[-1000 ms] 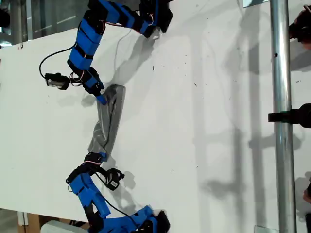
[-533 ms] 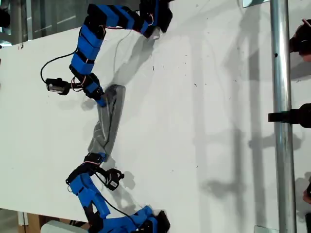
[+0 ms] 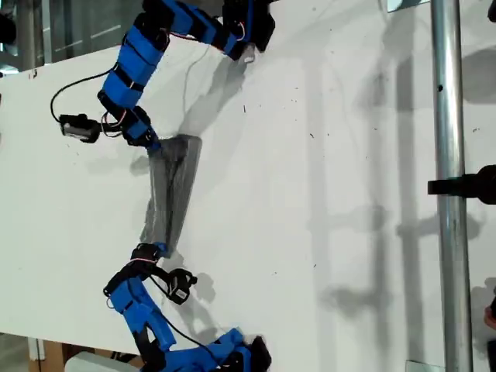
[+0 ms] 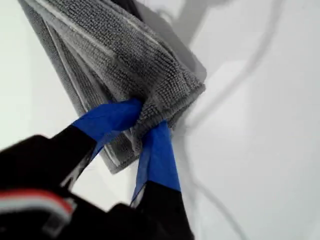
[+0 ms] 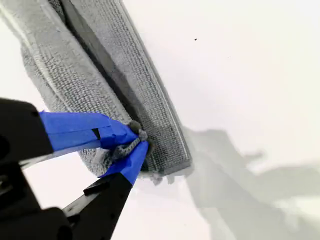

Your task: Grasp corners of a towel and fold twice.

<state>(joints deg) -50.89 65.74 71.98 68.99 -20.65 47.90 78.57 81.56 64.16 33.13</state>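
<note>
Here the towel (image 3: 170,190) lies as a narrow bunched strip between my two hands on the white worktop (image 3: 325,194), its long axis running from the exterior view's top to its bottom. My first hand (image 4: 145,125) pinches one end; my second hand (image 5: 135,142) pinches the other. Which end belongs to my left arm and which to my right I cannot tell. The next fold likely runs across that axis.

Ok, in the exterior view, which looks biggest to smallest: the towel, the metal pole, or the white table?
Largest: white table.
Next: metal pole, though it may sit nearer the camera.
Smallest: towel.
</note>
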